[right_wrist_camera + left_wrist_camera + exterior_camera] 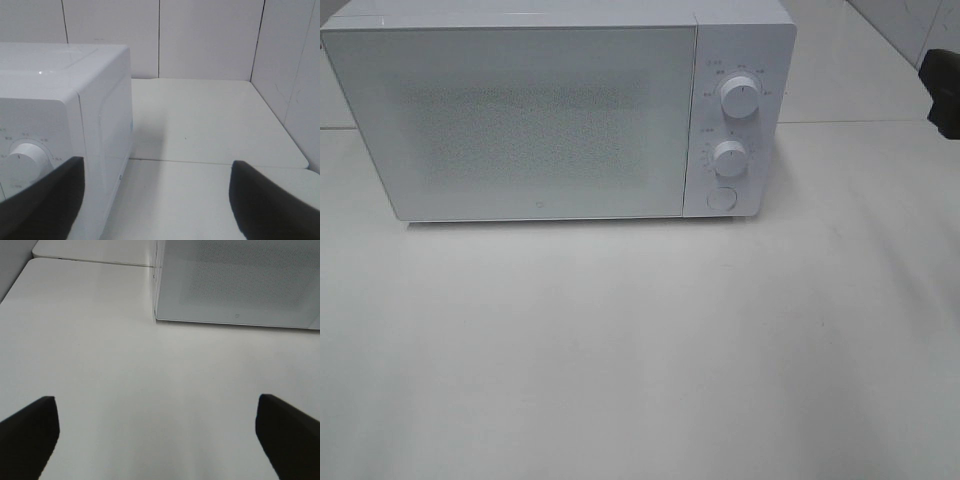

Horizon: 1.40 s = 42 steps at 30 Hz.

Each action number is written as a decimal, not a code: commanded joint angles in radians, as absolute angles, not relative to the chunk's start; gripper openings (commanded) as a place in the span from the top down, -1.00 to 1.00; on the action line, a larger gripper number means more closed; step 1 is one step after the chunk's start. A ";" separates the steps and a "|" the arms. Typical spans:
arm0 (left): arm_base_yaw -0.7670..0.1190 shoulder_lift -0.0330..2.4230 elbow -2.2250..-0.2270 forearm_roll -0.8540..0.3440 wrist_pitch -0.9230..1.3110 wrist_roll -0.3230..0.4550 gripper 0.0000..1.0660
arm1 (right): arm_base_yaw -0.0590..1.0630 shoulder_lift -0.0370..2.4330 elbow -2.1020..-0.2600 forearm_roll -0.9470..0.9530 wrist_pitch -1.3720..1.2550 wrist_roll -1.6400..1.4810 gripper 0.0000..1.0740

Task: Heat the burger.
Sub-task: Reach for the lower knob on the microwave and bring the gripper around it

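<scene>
The burger is not in view in any frame. A white microwave (540, 120) stands at the back of the table with its door shut; two knobs (740, 97) and a round button sit on its right panel. It also shows in the left wrist view (240, 285) and in the right wrist view (60, 125). My left gripper (155, 440) is open and empty over bare table in front of the microwave's left corner. My right gripper (155, 200) is open and empty beside the microwave's right side; a dark part of that arm (942, 90) shows at the right edge.
The white table (640, 350) stretches in front of the microwave. White wall panels (210, 35) close off the back and the right side. A seam (210, 162) runs across the table right of the microwave.
</scene>
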<state>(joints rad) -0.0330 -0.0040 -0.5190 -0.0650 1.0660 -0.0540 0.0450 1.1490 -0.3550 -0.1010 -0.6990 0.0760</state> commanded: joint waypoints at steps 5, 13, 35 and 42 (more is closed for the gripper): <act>-0.031 -0.028 -0.516 -0.074 1.064 -0.060 -0.88 | 0.038 1.291 -0.356 -0.061 -0.824 0.020 -0.42; -0.031 -0.028 -0.516 -0.074 1.064 -0.060 -0.88 | 0.105 1.405 -0.297 0.083 -1.012 -0.085 -0.42; -0.031 -0.028 -0.516 -0.074 1.064 -0.060 -0.88 | 0.650 1.637 -0.267 0.652 -1.372 -0.272 -0.42; -0.031 -0.028 -0.516 -0.074 1.064 -0.060 -0.88 | 0.775 1.712 -0.335 0.833 -1.382 -0.275 -0.42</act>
<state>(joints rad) -0.0330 -0.0040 -0.5190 -0.0650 1.0660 -0.0540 0.7480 1.6920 -0.3050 0.7900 -1.2030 -0.2640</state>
